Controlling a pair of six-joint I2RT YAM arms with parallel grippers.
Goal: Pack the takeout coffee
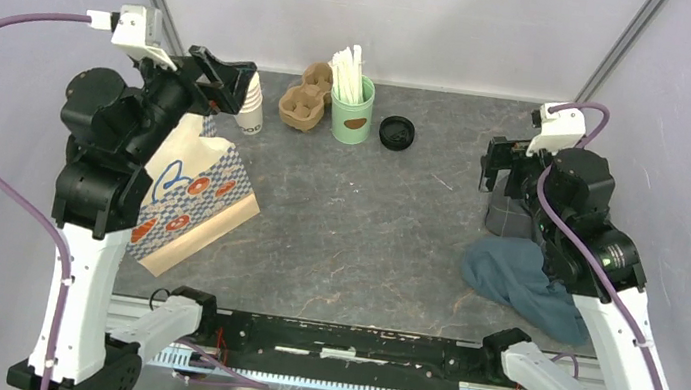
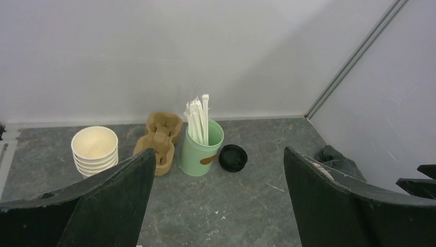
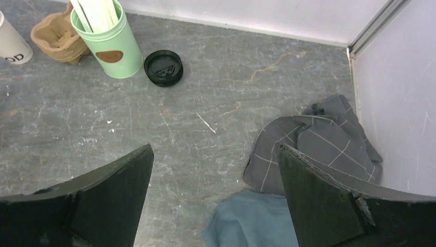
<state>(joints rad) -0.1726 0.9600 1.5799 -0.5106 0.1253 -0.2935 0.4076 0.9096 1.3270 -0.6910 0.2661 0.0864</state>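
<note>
Takeout coffee as a finished thing, a printed white paper cup capped with a black lid, shows in no view; only its parts do. In the top view the stack of lidless white paper cups (image 1: pixel 250 107) stands at 11 o'clock on the table. The loose round black plastic lid (image 1: pixel 396 133) lies at 12 o'clock. Between them are the brown moulded-pulp cup carrier (image 1: pixel 301 103) and the mint-green tin of white wrapped straws (image 1: pixel 351 110). The blue-checked paper bag (image 1: pixel 194 200) lies at 9 o'clock, partly hidden by the left arm.

The left gripper (image 1: pixel 224 78) hovers high above the table, still well away from the stack, fingers wide apart and holding nothing. The right gripper (image 3: pixel 215 149), likewise spread and empty, hangs at 3 o'clock above the grey checked cloth (image 3: pixel 319 139).

The step in hand looks like fetching one cup. To do it well, I judge the left fingers should close lightly on the top cup's wall just under the rim, since thin paper buckles and nested cups tend to rise together. A straight lift should keep it clear of the carrier nearby.
</note>
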